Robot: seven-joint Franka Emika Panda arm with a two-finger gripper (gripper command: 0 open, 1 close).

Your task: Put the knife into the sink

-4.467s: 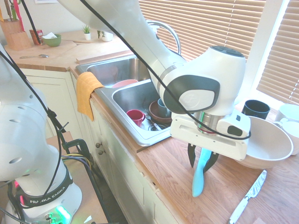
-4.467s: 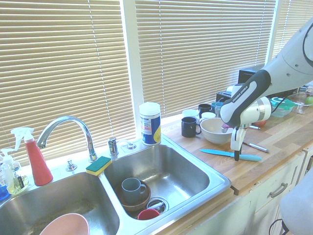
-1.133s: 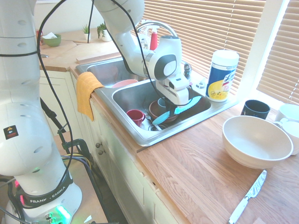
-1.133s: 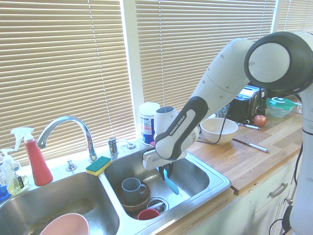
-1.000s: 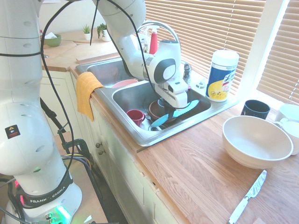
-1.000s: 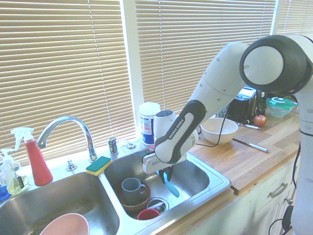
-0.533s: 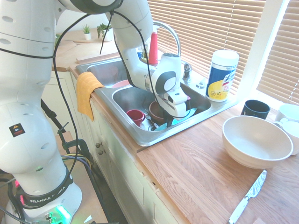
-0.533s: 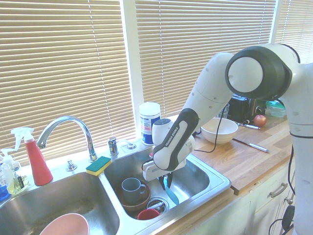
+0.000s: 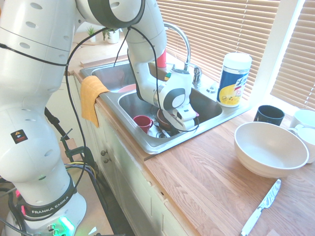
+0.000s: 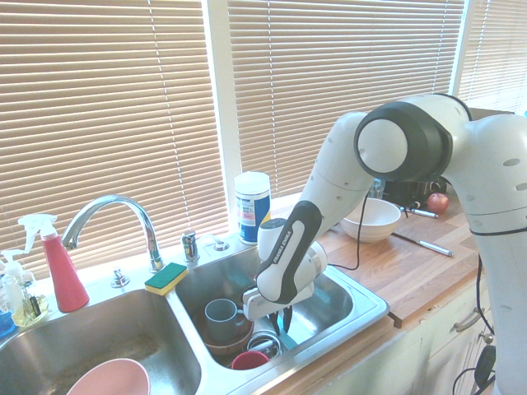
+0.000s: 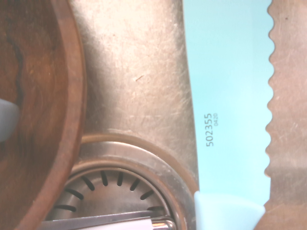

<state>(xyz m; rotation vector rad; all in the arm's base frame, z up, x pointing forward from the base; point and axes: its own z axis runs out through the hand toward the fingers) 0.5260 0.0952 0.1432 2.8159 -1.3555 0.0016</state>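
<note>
counter [image 9: 197,187]: the big wooden thing, and the teal knife's off it now. A few seconds ago the arm had it gripped over this spot.
double sink [image 9: 152,148]: steel, two basins. All the action's in the one with the dishes, so right basin, nice.
robot arm [image 10: 290,255]: reached over that basin, lower than a second ago.
big beige bowl [image 9: 270,147]: up on the counter, hasn't budged.
teal serrated knife [image 11: 230,96]: inside the basin, beside the drain. It was easy to spot from the first exterior side a second back; now the arm hides it there. Can't tell if it's touching the bottom yet.
white-handled knife [image 9: 261,207]: other knife, still lying on the counter. Not the one we want, so leave it be.
brown wooden bowl [image 11: 69,96]: just beside the knife, not under the bit of blade I can see. Could get bumped if the arm swings that way, imo.
blue-gray mug [image 10: 221,317]: sitting in that bowl.
red cup [image 10: 249,360]: same basin, close by.
fingers [image 10: 286,319]: clamped on the teal knife, no release so far. Reckon it's nearly done: settle it, let go, back straight up.
</note>
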